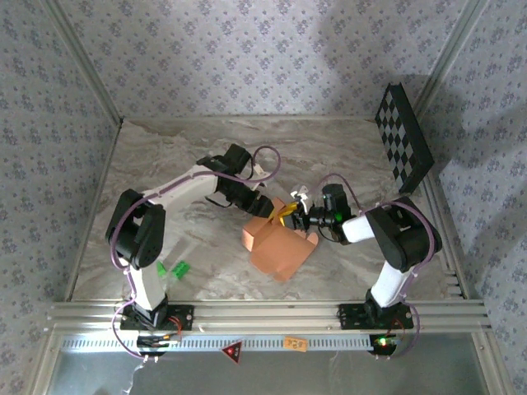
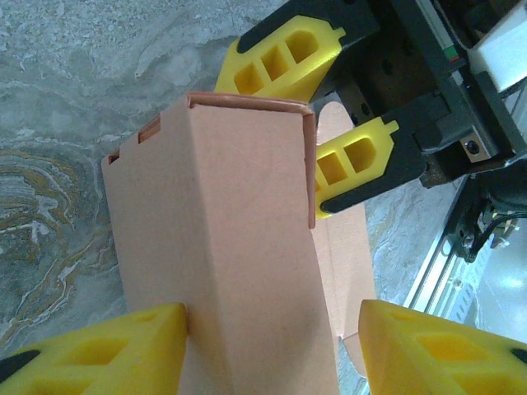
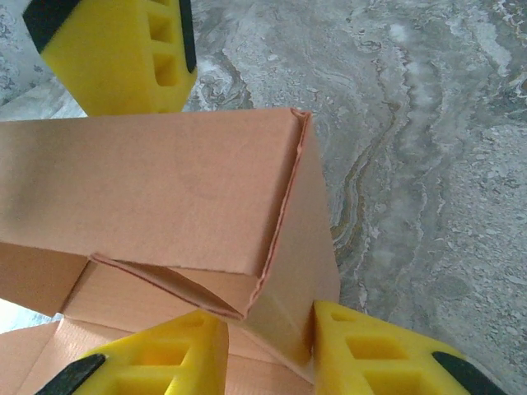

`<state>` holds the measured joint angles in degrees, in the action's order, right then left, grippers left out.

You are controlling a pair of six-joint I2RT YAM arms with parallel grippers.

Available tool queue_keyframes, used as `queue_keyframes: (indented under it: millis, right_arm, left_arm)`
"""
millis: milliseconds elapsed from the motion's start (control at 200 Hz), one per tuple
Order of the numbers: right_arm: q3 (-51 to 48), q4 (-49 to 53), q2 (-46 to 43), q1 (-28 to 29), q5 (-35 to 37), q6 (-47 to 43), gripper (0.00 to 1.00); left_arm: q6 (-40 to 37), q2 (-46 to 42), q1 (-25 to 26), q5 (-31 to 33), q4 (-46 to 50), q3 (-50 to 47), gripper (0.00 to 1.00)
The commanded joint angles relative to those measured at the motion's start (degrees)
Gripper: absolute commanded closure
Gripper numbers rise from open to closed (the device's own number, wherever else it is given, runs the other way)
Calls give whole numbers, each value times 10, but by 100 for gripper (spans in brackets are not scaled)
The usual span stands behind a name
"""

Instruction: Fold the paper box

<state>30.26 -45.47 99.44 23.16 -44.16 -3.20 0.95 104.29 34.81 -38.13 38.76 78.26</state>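
Note:
The salmon-orange paper box (image 1: pixel 278 248) lies half-formed in the middle of the table, its flaps spread toward the near side. In the left wrist view the box (image 2: pixel 239 247) rises between the fingers of my left gripper (image 2: pixel 272 350). The jaws are open: the left finger touches the card and a gap shows at the right finger. My right gripper (image 3: pixel 270 354) is partly open around a corner wall of the box (image 3: pixel 165 189), one finger inside and one outside. Both grippers meet at the box's far end, the left gripper (image 1: pixel 272 210) beside the right gripper (image 1: pixel 298 216).
Small green pieces (image 1: pixel 174 270) lie near the left arm's base. A checkerboard panel (image 1: pixel 403 136) leans at the back right. An aluminium rail (image 1: pixel 263 313) runs along the near edge, and patterned walls close in the marbled table (image 1: pixel 165 156).

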Motion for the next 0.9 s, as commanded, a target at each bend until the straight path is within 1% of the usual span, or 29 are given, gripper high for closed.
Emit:
queue_keyframes:
  millis: [0, 135, 275, 330, 410, 510, 615, 725, 895]
  right_arm:
    - [11, -25, 7, 11, -8, 12, 74]
    - [9, -23, -1, 11, -3, 8, 74]
    - [12, -22, -1, 12, -2, 8, 74]
    - [14, -22, 0, 14, -1, 10, 72]
    - [16, -25, 2, 20, 9, 11, 70]
    - [17, -32, 6, 32, 36, 16, 70]
    - [17, -36, 8, 53, 93, 18, 76]
    - [10, -45, -3, 74, 152, 20, 85]
    - [7, 2, -38, 108, 270, 26, 100]
  left_arm:
    - [1, 13, 5, -40, -23, 18, 41]
    - [5, 14, 4, -40, -27, 18, 38]
    - [8, 14, 4, -42, -30, 17, 38]
    - [9, 15, 4, -44, -31, 17, 38]
    - [12, 17, 4, -47, -34, 15, 39]
    - [16, 17, 5, -54, -39, 11, 39]
    - [20, 15, 5, -55, -45, 6, 39]
    - [25, 9, 6, -51, -50, -5, 39]
    - [38, -15, 2, -43, -66, -32, 39]
